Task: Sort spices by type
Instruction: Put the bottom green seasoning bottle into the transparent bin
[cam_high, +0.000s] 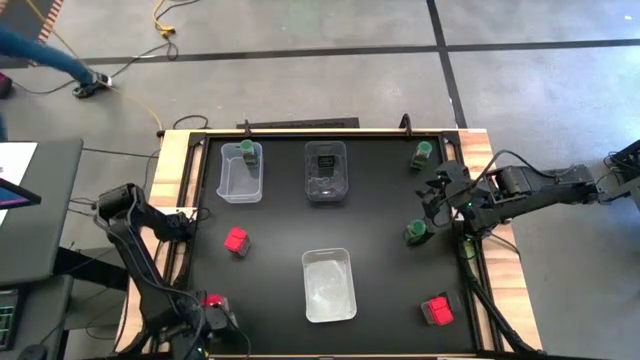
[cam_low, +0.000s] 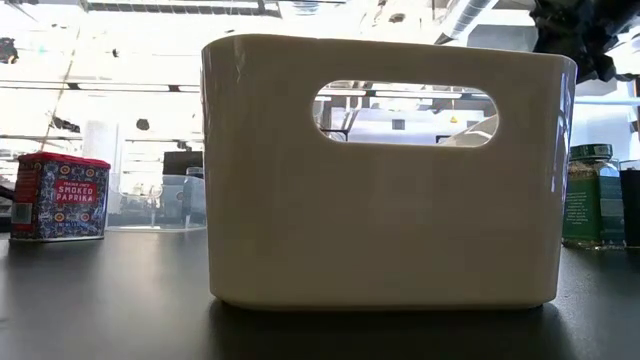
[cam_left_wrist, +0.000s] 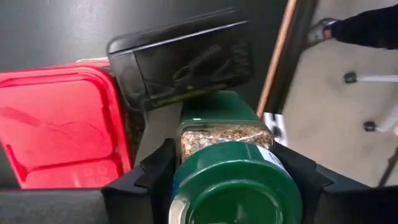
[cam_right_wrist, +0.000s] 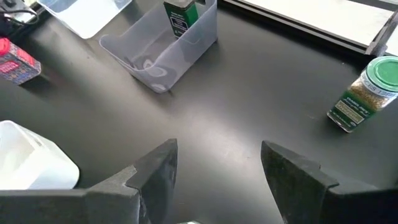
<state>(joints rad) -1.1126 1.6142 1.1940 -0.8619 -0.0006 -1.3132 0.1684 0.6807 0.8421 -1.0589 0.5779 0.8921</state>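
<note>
Pinching a round green-lidded jar (cam_left_wrist: 227, 134), the left tool (cam_left_wrist: 227, 180) sits at the near left corner of the counter (cam_high: 380, 230), its two dark fingers pressed against the jar's sides. The jar has a smooth green plastic cap and a clear body showing coarse tan flakes. Just beside it lies a red-lidded tin with rounded corners and a glossy face.

The right tool (cam_right_wrist: 217, 162) hangs over the matte black counter on the right side with its fingers spread apart and only bare surface showing between them. A second jar (cam_high: 418, 232) stands just beside it, and a third (cam_high: 424, 152) stands near the far right corner.

The far left clear bin (cam_high: 240, 185), thin-walled and rectangular, holds one green-lidded jar (cam_high: 247, 150). The clear bin beside it (cam_high: 326, 190) holds a dark rectangular box (cam_high: 325, 158). A milky, rounded-corner bin (cam_high: 328, 285) with an oval handle cut-out stands nearer, in the middle.

Two more red-lidded tins lie on the open counter, one left of centre (cam_high: 236, 240), printed with "Smoked Paprika", and one at the near right (cam_high: 437, 311).
</note>
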